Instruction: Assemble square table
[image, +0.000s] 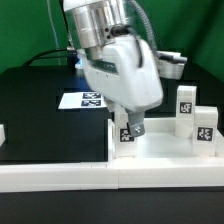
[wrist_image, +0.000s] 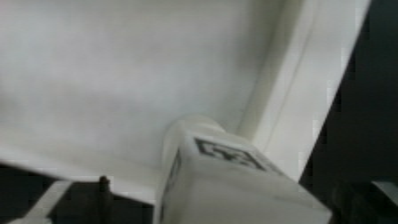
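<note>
The square tabletop (image: 160, 150) is a white tray with a raised rim at the front of the exterior view's right. My gripper (image: 132, 126) stands over its near left corner, open around a short white leg (image: 126, 137) with a black-white tag, upright on the tray. Two more tagged legs (image: 187, 100) (image: 203, 126) stand upright at the tray's right side. In the wrist view the leg (wrist_image: 222, 165) rises between my jaws (wrist_image: 214, 205) over the tray's flat floor (wrist_image: 125, 80), next to its rim (wrist_image: 294, 70). The socket under the leg is hidden.
The marker board (image: 85, 98) lies on the black table behind the arm. A long white wall piece (image: 55, 172) runs along the front edge. A small white part (image: 2, 131) sits at the exterior view's far left edge.
</note>
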